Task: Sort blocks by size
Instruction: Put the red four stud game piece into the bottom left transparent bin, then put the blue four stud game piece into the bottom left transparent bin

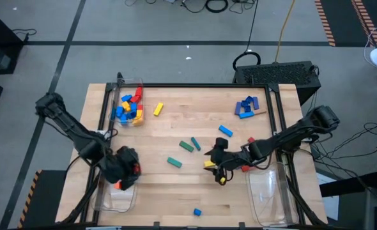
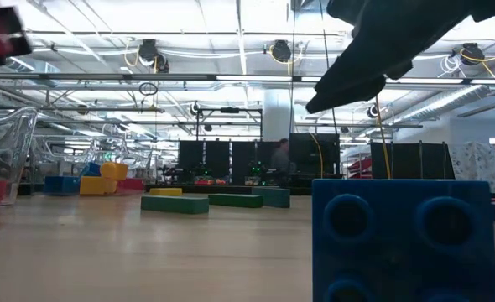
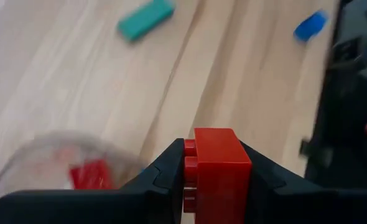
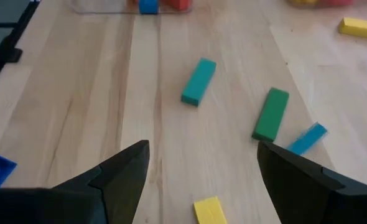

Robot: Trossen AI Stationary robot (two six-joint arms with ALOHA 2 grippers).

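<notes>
Wooden table top [image 1: 176,185], light planks inside a dark frame, standing on a grey floor with cables; the low view looks across it into a large hall with ceiling lights and dark screens.

Left gripper [image 1: 126,171] — positioned over the clear bin [image 1: 115,198] at the table's near left corner. Its fingers [image 3: 162,174] are clamped on a red brick [image 3: 218,168], studs toward one finger. A second red piece [image 3: 90,176] lies inside that bin, seen through its wall.

Right gripper [image 1: 218,160] — near the table's middle, right of centre. Its fingers [image 4: 124,171] stand wide apart and hold nothing. A yellow block [image 4: 209,210] lies on the wood just between and below them.

Blocks on the table:
- A green bar and a teal bar lie close together just left of the right gripper; a teal-green bar [image 1: 174,162] lies apart from them, toward the near edge.
- A blue brick [image 1: 225,130] lies beyond the right gripper.
- A small blue cube [image 1: 197,211] sits alone near the near edge.
- A cluster of blue bricks [image 1: 246,107] lies at the far right.
- A yellow bar [image 1: 158,109] lies just beside the far-left clear bin [image 1: 139,83], which holds mixed red, blue and yellow pieces [image 1: 128,107].

A further clear bin [image 1: 265,198] stands at the near right corner.
</notes>
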